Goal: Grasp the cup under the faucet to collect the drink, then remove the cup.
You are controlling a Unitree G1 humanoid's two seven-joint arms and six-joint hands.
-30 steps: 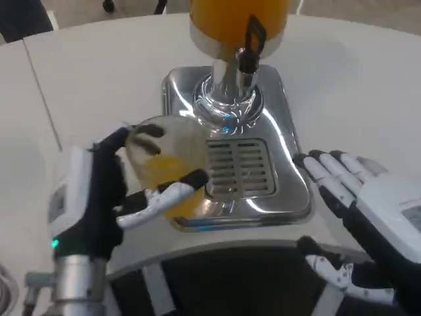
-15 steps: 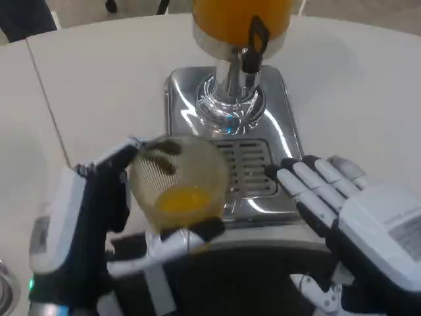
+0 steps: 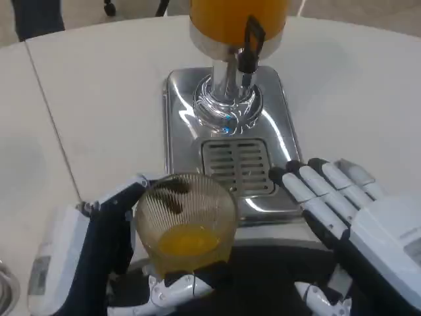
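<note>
A clear ribbed cup (image 3: 187, 222) with orange drink in its bottom is held by my left hand (image 3: 99, 257) at the near edge of the table, in front of the dispenser's steel base. Its fingers wrap the cup from the left and from below. The drink dispenser (image 3: 237, 26) with its orange tank and black faucet lever (image 3: 250, 43) stands at the back, above the slotted drip grate (image 3: 235, 166), which is bare. My right hand (image 3: 348, 210) lies open with fingers stretched toward the base's front right corner, holding nothing.
The shiny steel drip tray (image 3: 179, 118) fills the middle of the white round table (image 3: 99, 92). A seam in the tabletop runs down the left side. The table's near edge cuts under both hands.
My left hand has drawn the cup off the drip tray toward me, down to the table's front edge. The right hand slid slightly nearer and stayed open.
</note>
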